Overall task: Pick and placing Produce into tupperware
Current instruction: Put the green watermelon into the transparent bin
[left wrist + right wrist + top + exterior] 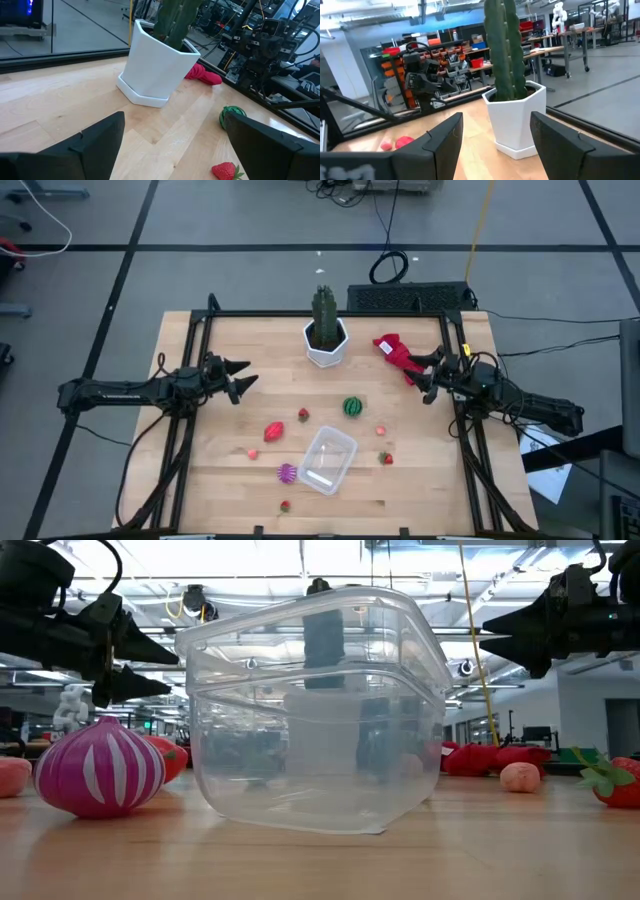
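Our left hand hovers wide and empty; our right hand hovers part-open, also empty. The clear tupperware lies ahead of both, mid-desk. The green striped ball, between the hands, is likely light, hard and prone to roll, so we'd pinch across its middle. The wooden desk looks smooth; a workshop lies behind.

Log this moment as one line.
left pincer: open, empty, raised | right pincer: open, empty, raised | tupperware: empty | produce: all on table
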Motion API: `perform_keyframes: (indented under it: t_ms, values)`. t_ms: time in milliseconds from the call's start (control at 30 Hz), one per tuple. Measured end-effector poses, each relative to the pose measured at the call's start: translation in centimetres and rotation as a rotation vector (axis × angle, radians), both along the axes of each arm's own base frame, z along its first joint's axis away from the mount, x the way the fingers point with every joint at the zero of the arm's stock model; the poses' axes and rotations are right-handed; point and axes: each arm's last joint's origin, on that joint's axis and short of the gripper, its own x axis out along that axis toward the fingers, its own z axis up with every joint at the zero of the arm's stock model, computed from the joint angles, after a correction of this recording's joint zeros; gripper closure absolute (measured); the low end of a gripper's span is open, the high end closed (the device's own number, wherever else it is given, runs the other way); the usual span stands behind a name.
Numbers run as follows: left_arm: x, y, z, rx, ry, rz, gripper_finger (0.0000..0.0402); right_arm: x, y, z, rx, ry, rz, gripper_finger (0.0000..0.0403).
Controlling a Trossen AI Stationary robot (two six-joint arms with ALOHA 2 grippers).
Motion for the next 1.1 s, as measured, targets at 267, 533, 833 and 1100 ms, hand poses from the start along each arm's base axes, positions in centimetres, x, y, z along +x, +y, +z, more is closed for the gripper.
perform_keyframes:
  t_ms: [267, 533, 833, 1100]
  values:
    - [0.0, 0.0, 0.0, 0.000, 0.000, 0.000, 0.0052, 0.0, 0.0, 0.0, 0.055, -0.020, 0.005, 0.0179]
    - [0.0, 0.0, 0.0, 0.000, 0.000, 0.000, 0.0053, 0.0, 0.0, 0.0, 0.170, -0.062, 0.017, 0.0179]
    - [0.1, -0.1, 0.1, -0.016, -0.022, -0.028, 0.0052, 0.0, 0.1, 0.3, 0.169, -0.093, 0.050, 0.0179]
    - [0.3, -0.5, 0.7, -0.162, -0.128, -0.149, 0.0053, -0.6, 1.5, 3.3, 0.169, -0.398, 0.380, 0.0179]
